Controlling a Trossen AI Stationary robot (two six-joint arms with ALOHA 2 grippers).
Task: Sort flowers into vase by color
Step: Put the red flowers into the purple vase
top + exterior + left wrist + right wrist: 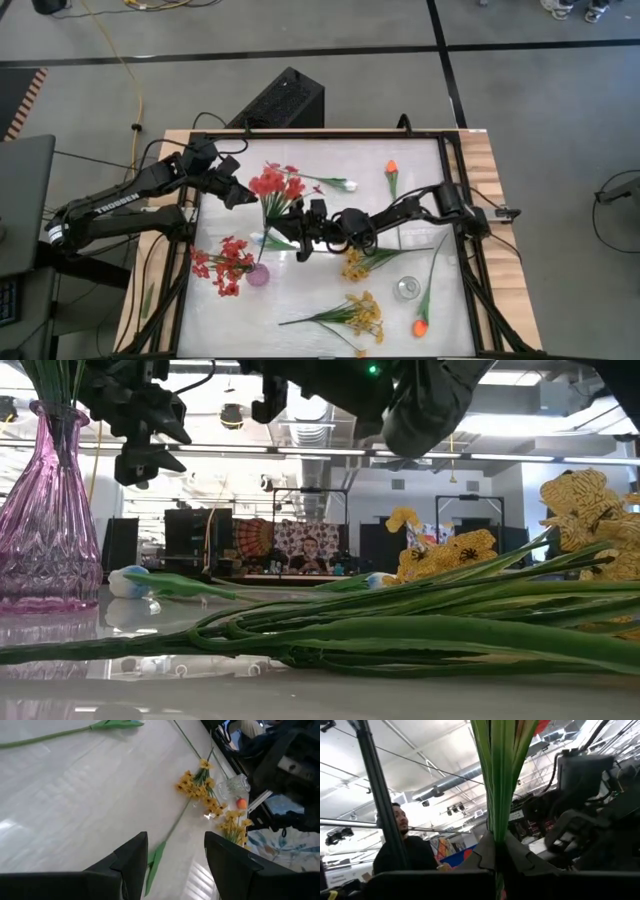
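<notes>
At table centre my right pincer [300,232] pinches a red flower [277,186] stem; next, carry it toward seven o'clock, into the purple vase [258,275].

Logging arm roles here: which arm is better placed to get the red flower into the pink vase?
Right. The right gripper is already shut on the red flower stem, just up-table of the pink vase. The left gripper is open and holds nothing.
</notes>
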